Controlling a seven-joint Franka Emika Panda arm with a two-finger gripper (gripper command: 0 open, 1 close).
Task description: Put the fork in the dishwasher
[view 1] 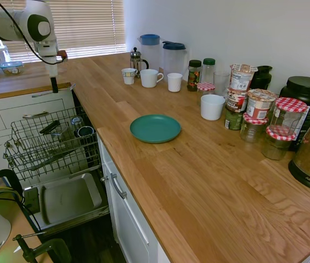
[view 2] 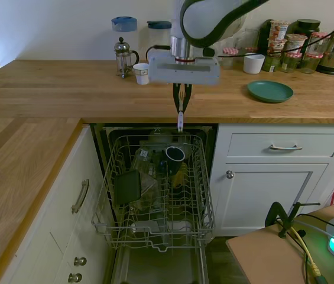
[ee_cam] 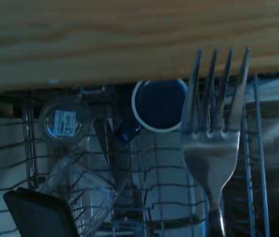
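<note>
First exterior view: high, at the worktop's [view 1: 198, 181] end, looking along it toward the window, dishwasher [view 1: 53, 148] at lower left. Second exterior view: high, facing the open dishwasher [view 2: 155, 195] head-on from the opposite side. Wrist view: close, pointing down into the rack [ee_cam: 129, 197]. All three share that rack.

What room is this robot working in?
Most likely a home kitchen. There is a long wooden countertop with mugs and jars on it, white drawers beneath, and an open dishwasher with its rack pulled out. The hand holds a fork above it.
</note>
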